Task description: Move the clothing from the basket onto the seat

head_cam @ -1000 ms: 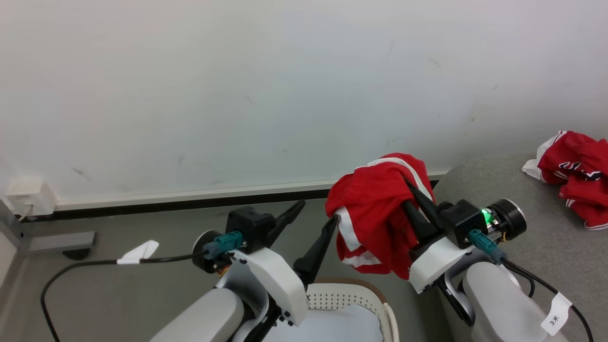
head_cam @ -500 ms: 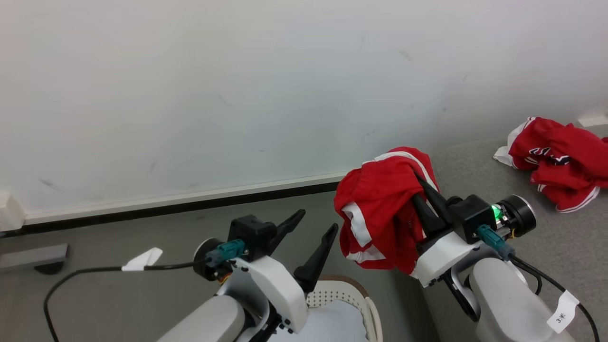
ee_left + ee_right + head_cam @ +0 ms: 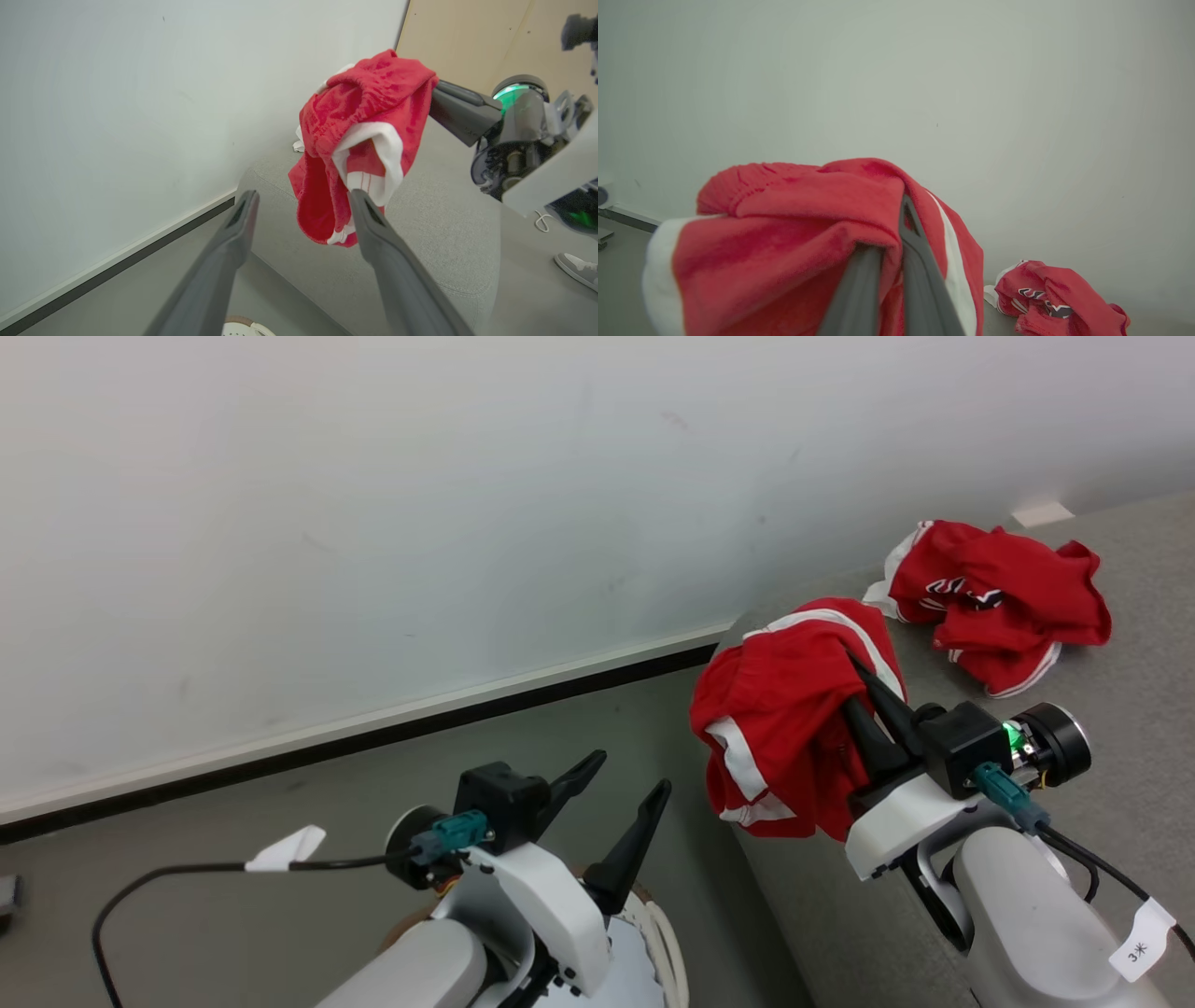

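Partway through, one red garment (image 3: 1004, 593) lies on the seat (image 3: 1120, 737); the right claw (image 3: 854, 695) pinches a second garment (image 3: 780, 728) near its edge; the left claw (image 3: 630, 773) gapes empty.

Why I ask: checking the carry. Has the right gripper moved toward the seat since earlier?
Yes. Against the seat, the right gripper, shut on the red garment, has swung right, from beside the corner to overlapping its edge.

A white-striped red garment (image 3: 780, 728) is held bunched at centre right, over the left edge of the grey seat (image 3: 1130, 709). A second red garment (image 3: 1004, 593), navy-lettered, is crumpled on it at upper right. The cream basket (image 3: 674, 961) is cut off at bottom centre.
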Tool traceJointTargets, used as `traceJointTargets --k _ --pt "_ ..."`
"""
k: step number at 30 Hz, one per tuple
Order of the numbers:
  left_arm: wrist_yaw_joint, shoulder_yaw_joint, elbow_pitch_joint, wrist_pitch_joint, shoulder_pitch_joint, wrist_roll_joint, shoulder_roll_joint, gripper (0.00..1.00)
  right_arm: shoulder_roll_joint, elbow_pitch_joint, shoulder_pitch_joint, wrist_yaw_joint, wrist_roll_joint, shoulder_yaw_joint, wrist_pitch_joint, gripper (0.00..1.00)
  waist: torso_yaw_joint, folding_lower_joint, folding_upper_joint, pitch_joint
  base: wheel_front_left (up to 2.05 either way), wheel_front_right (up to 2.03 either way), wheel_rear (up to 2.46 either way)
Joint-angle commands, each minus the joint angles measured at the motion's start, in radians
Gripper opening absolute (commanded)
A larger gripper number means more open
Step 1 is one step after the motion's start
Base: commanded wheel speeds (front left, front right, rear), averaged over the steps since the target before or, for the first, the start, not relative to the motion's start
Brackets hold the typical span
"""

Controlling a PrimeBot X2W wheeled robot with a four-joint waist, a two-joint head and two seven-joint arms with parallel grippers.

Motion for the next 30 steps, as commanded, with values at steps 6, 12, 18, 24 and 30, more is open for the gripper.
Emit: traceJointTargets --k 6,12,18,24,30 --pt "-0.004 -0.015 -0.001 -0.001 -0.012 0.016 -0.005 1.00 -0.027 -0.026 0.005 -0.002 0.000 -0.021 0.000 0.00 -0.101 -0.0001 -0.0001 0.036 0.00 0.00 0.00" --pt "-0.006 -0.024 0.003 -0.003 -0.020 0.021 -0.008 1.00 -0.039 -0.045 0.015 -0.003 0.003 -0.033 0.000 0.00 -0.138 -0.0001 -0.0001 0.055 0.00 0.00 0.00" --pt "-0.006 -0.038 -0.003 0.005 -0.039 0.031 -0.012 1.00 -0.060 -0.071 0.017 -0.003 0.011 -0.055 0.000 0.00 -0.151 -0.0001 -0.0001 0.099 0.00 0.00 0.00" --pt "-0.018 -0.051 -0.026 0.029 -0.092 0.054 0.002 1.00 -0.068 -0.123 -0.013 -0.003 0.010 -0.124 0.000 0.00 -0.125 -0.0001 -0.0001 0.206 0.00 0.00 0.00" --pt "-0.037 -0.058 -0.059 0.058 -0.178 0.101 0.026 1.00 -0.086 -0.182 -0.093 -0.003 0.001 -0.222 0.000 0.00 -0.080 -0.0001 -0.0001 0.358 0.00 0.00 0.00"
